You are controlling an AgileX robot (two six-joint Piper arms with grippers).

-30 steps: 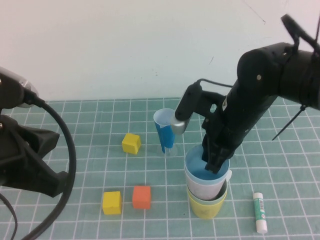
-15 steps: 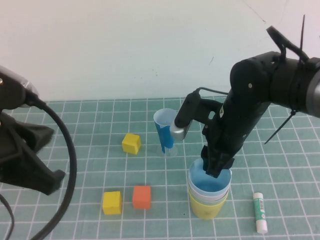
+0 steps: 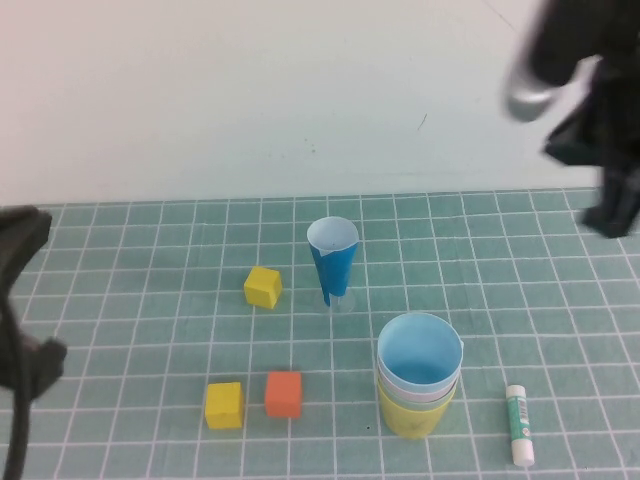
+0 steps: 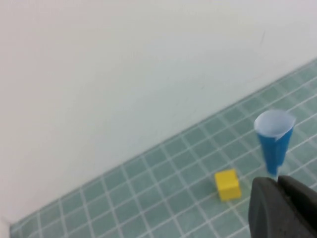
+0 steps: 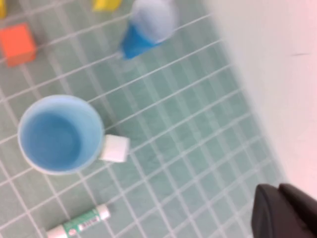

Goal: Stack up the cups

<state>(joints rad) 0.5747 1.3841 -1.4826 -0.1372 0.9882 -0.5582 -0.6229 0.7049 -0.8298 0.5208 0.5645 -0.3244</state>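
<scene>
The cups stand nested in one stack on the green grid mat at the front right. The light blue cup is on top, a pale cup rim shows under it, and the yellow cup is at the bottom. The pink and green cups cannot be told apart. The right wrist view looks down into the blue cup. My right gripper is shut and empty, raised high at the far right, well clear of the stack. My left gripper is shut and empty, at the far left.
A medium-blue cone cup stands behind the stack. A yellow block lies left of it. Another yellow block and an orange block lie at the front. A glue stick lies right of the stack.
My right gripper has let go of the blue cup, left it nested on the stack, and risen up and to the right. My left arm has drawn back to the left.
</scene>
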